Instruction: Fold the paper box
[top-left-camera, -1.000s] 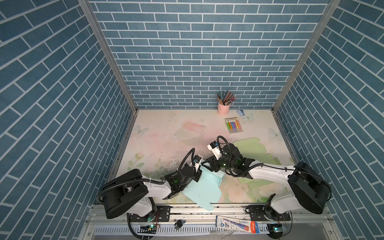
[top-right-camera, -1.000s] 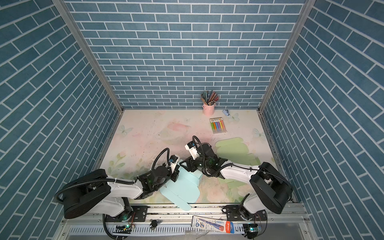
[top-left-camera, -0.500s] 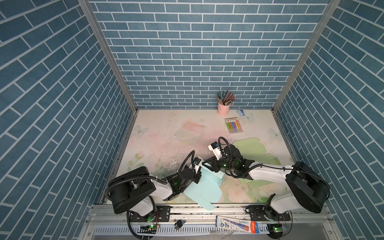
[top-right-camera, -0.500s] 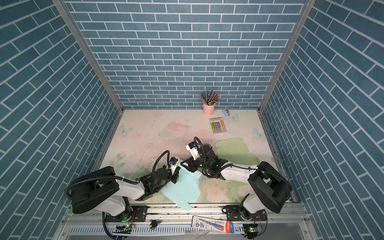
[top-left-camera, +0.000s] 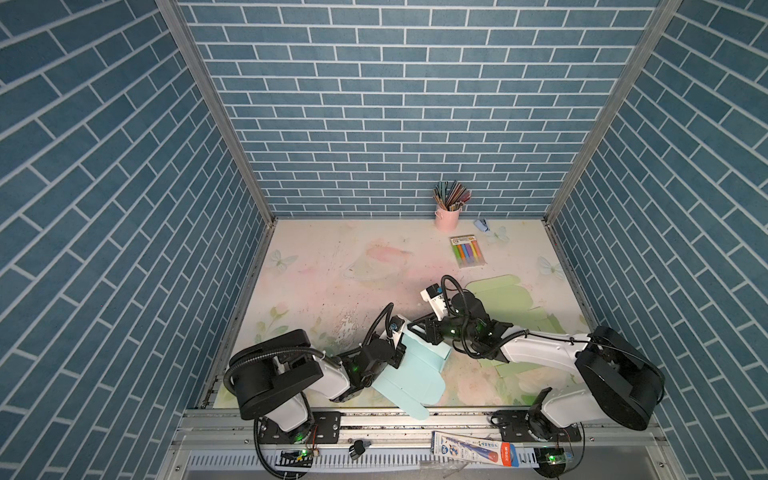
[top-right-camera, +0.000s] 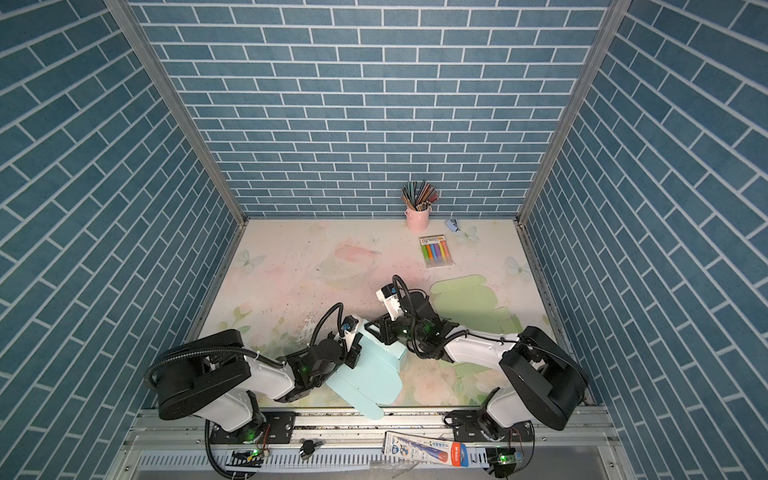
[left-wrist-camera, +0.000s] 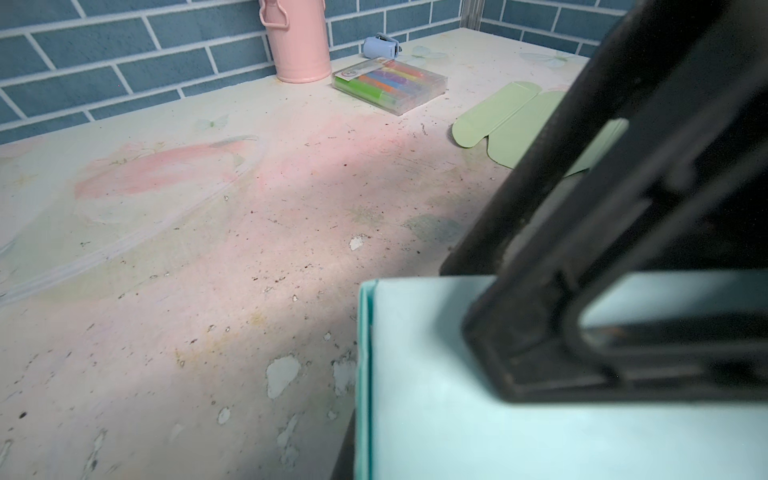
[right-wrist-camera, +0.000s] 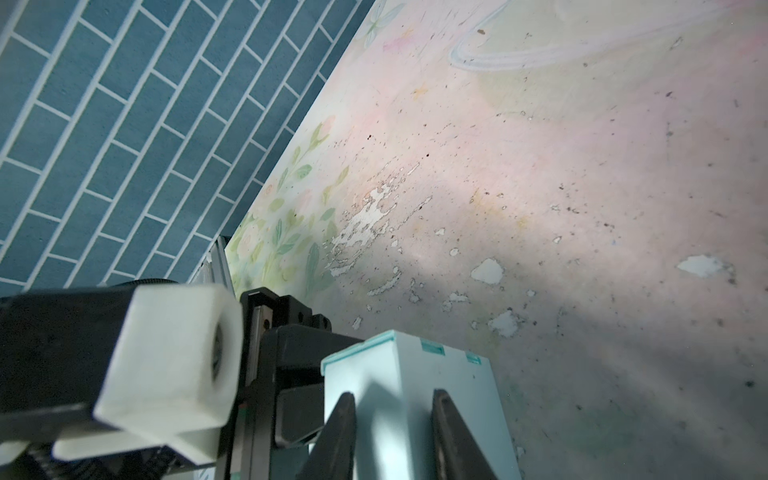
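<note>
Right fingers (right-wrist-camera: 340, 432) apart, at teal paper box (right-wrist-camera: 415, 374)

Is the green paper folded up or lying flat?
Flat: the green paper lies spread on the table, flaps unfolded.

No words or numbers could be read for sure. Print was seen on the long blue, white and red pack (top-right-camera: 424, 449) lying on the front rail (top-right-camera: 332, 428), but the letters were too small to be made out. A label (left-wrist-camera: 363, 70) was seen on the marker box (left-wrist-camera: 388, 85), but it was blurred.
</note>
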